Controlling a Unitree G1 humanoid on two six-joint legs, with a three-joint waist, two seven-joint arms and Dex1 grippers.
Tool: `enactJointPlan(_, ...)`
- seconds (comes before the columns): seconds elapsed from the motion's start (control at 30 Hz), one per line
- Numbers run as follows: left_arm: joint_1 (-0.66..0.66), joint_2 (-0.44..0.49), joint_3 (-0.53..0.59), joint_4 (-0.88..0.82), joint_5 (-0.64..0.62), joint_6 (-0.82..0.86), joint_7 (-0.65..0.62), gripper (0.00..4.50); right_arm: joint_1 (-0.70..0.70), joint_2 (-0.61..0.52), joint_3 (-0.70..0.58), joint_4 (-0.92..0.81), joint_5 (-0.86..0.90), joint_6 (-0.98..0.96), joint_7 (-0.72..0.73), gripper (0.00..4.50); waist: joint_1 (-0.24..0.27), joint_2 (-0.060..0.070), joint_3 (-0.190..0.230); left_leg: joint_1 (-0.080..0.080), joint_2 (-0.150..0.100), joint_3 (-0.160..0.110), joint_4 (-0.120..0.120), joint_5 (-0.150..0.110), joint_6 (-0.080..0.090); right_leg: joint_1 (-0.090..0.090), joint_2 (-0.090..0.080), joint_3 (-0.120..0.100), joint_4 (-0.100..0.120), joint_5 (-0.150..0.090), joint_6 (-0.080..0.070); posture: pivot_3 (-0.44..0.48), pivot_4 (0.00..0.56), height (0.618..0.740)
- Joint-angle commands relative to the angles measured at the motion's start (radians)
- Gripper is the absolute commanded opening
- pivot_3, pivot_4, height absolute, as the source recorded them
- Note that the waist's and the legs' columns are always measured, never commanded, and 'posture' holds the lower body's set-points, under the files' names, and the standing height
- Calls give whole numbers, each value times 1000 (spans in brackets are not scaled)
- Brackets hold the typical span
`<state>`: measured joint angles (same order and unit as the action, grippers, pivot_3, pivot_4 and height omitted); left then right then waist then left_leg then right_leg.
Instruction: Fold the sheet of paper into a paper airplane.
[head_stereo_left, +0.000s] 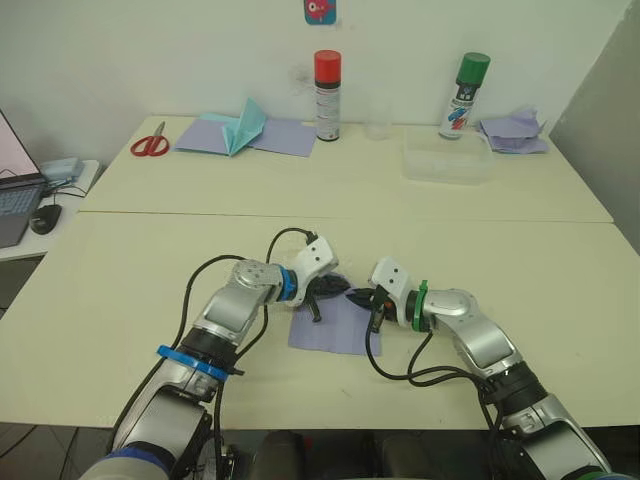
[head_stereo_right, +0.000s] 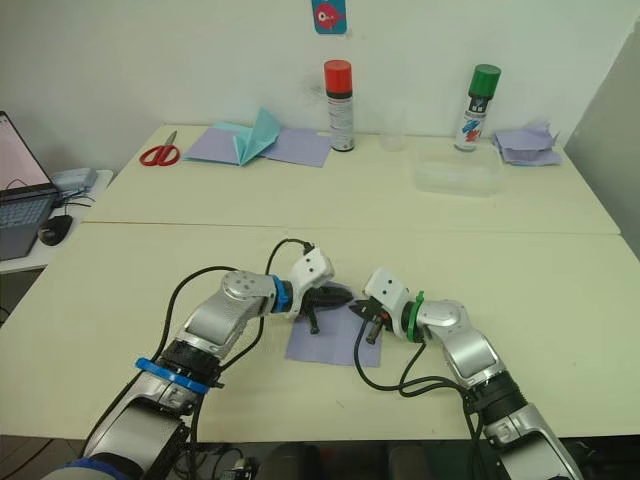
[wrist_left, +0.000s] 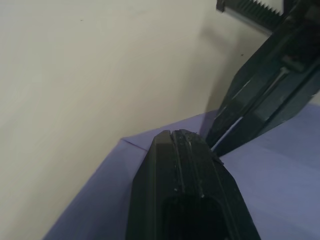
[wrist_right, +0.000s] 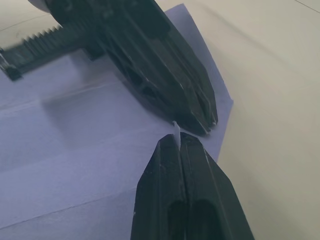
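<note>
The left gripper, black fingers pressed together, rests on the far edge of the thin pale lavender sheet of paper lying flat on the cream table. Opposite, the right gripper looks pinched on that edge. Folding seems already under way; next comes lifting a corner and creasing.

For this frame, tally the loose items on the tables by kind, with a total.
Spray cans: 2, red-capped and green-capped
Scissors: 1
Clear tub: 1
Clear cup: 1
Teal paper shape: 1
Lavender paper lots: 3, the sheet of paper between the grippers, flat sheets under the teal shape, a crumpled heap
Total: 9
</note>
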<state>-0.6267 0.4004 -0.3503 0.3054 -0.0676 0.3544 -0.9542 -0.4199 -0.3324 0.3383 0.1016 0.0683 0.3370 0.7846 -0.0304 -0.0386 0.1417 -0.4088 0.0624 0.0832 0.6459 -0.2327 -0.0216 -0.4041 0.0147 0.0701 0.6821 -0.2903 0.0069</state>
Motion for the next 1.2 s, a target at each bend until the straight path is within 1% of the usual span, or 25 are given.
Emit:
enactJointPlan(0.03,-25,-9,-54,46,69,-55,-9,0,12,-14,10,12,-26,10,-2,8,0,0,0,0,0,0,0,0,0,0,0,0,0,0,0,0,150,740)
enactJointPlan(0.1,-27,-7,-67,63,91,-61,-14,0,19,-21,10,-3,-25,11,7,8,0,0,0,0,0,0,0,0,0,0,0,0,0,0,0,0,150,740)
enactJointPlan(0.2,-14,-3,-81,64,105,-50,-33,0,34,-41,5,-49,5,36,52,554,0,0,0,0,0,0,0,0,0,0,0,0,0,0,0,0,150,740)
enactJointPlan(0.33,-3,-5,-85,63,113,-44,-32,0,67,-83,-32,-175,93,98,121,1984,1,0,0,0,0,0,0,0,0,0,0,0,0,0,0,0,150,740)
enactJointPlan(0.4,-1,-7,-83,59,113,-39,-29,0,85,-97,-78,-247,179,152,154,1984,1,0,0,0,0,0,0,0,0,0,0,0,0,0,0,0,150,740)
enactJointPlan(0.5,0,-9,-79,60,113,-39,-24,0,87,-93,-132,-280,250,198,154,1984,1,0,0,0,0,0,0,0,0,0,0,0,0,-1,2,0,150,740)
enactJointPlan(0.6,-1,-9,-76,66,115,-43,-24,0,64,-61,-162,-227,243,198,89,1362,1,0,0,0,0,-1,0,0,0,1,0,0,0,-2,4,0,150,740)
enactJointPlan(0.63,0,-8,-76,68,116,-45,-24,0,56,-49,-163,-203,229,190,66,1063,1,0,0,0,0,0,0,0,0,0,0,0,0,-2,4,0,150,740)
enactJointPlan(0.7,-1,-6,-76,71,117,-47,-26,0,40,-25,-159,-159,212,185,30,282,1,0,0,0,0,0,0,0,0,0,0,0,0,-2,4,0,150,740)
enactJointPlan(0.73,-2,-6,-76,72,118,-48,-27,0,33,-19,-149,-137,199,178,19,17,1,0,0,0,0,0,0,0,0,0,0,0,0,-2,4,0,150,740)
enactJointPlan(0.93,-8,-5,-80,95,134,-72,-18,0,20,-2,-84,-51,120,141,-12,17,1,0,0,0,0,0,0,0,0,0,0,0,0,-2,3,0,150,740)
enactJointPlan(1.03,-6,-9,-84,98,139,-77,-17,0,40,-15,-56,-56,101,149,2,17,0,0,0,0,0,0,0,0,0,0,0,0,0,-2,3,0,150,740)
enactJointPlan(1.2,-7,-11,-83,100,140,-79,-17,0,85,-74,-43,-86,82,179,21,17,1,1,-1,0,0,0,0,0,0,1,0,0,0,-2,4,0,150,740)
